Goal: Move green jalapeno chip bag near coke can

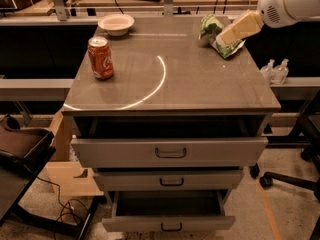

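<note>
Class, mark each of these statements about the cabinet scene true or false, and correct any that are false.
1. The coke can stands upright on the left of the cabinet top. True.
2. The green jalapeno chip bag lies right beside the can. False: it lies at the back right, well apart from the can.
3. The gripper is at the chip bag. True.
4. The white bowl sits in front of the can. False: it sits behind the can, near the back edge.

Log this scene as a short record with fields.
surface: grey cabinet top
bag: green jalapeno chip bag, back right corner
can: coke can, upright, left side, far from the bag
bowl: white bowl, back left, behind the can
hand: hand at the bag, overlapping its right side
drawers: top drawer and bottom drawer partly pulled out
</note>
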Controlling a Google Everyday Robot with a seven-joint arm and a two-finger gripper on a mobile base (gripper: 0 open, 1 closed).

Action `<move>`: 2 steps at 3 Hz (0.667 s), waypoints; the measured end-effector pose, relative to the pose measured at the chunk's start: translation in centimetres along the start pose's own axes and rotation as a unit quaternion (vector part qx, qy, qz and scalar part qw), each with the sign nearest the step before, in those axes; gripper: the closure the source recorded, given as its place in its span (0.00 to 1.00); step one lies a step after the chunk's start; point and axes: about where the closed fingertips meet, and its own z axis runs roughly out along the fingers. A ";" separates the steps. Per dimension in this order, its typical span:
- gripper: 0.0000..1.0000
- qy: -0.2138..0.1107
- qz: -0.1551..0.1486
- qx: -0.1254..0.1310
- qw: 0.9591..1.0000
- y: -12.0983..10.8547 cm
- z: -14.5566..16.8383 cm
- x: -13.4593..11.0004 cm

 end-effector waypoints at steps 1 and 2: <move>0.00 0.018 0.018 -0.005 1.000 0.5 3.4 0.7; 0.00 0.026 0.039 -0.016 0.999 1.0 7.6 2.5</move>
